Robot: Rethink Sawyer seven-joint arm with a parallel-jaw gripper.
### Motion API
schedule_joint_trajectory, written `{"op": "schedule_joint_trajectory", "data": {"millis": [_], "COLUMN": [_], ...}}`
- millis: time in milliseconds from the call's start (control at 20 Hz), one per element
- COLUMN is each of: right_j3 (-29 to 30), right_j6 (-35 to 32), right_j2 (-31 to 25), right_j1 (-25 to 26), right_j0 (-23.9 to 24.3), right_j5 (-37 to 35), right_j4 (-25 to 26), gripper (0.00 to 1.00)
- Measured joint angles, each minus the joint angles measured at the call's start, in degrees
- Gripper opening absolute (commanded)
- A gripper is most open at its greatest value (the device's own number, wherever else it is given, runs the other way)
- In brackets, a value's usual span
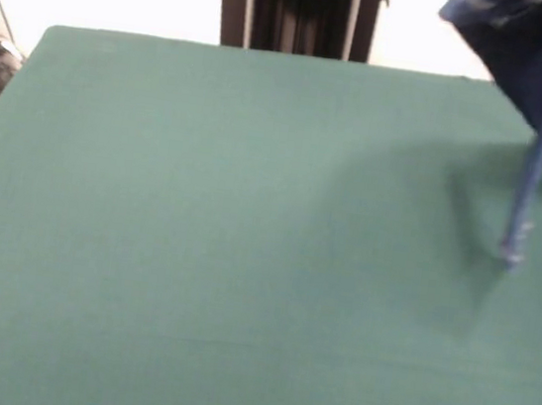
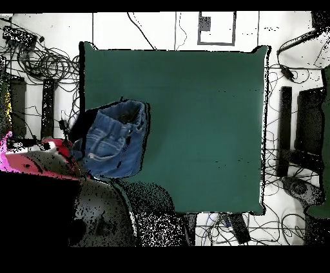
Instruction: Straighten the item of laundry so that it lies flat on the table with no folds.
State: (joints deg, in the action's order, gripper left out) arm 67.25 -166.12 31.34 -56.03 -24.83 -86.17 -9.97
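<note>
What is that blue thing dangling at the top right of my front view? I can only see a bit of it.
Observer: From overhead it's a small pair of blue jeans, and the waistband is gaping open.
Operator: Is it over the table?
Observer: Yes, but right at one side edge of the green table, nowhere near the middle.
Operator: Where's the robot arm?
Observer: A red arm shows just off that same edge, beside the jeans.
</note>
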Motion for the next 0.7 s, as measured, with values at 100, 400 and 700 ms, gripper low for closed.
{"op": "schedule_joint_trajectory", "data": {"millis": [100, 400, 700], "right_j3": [1.76, 5.62, 10.3], "right_j6": [0.0, 0.04, 0.53], "right_j2": [-0.73, -3.06, -7.17], "right_j1": [-0.34, -1.2, -2.29], "right_j0": [1.14, 3.46, 7.48], "right_j5": [1.38, 5.78, 13.06], "right_j4": [1.36, 4.26, 5.2], "gripper": [0.0, 0.0, 0.0]}}
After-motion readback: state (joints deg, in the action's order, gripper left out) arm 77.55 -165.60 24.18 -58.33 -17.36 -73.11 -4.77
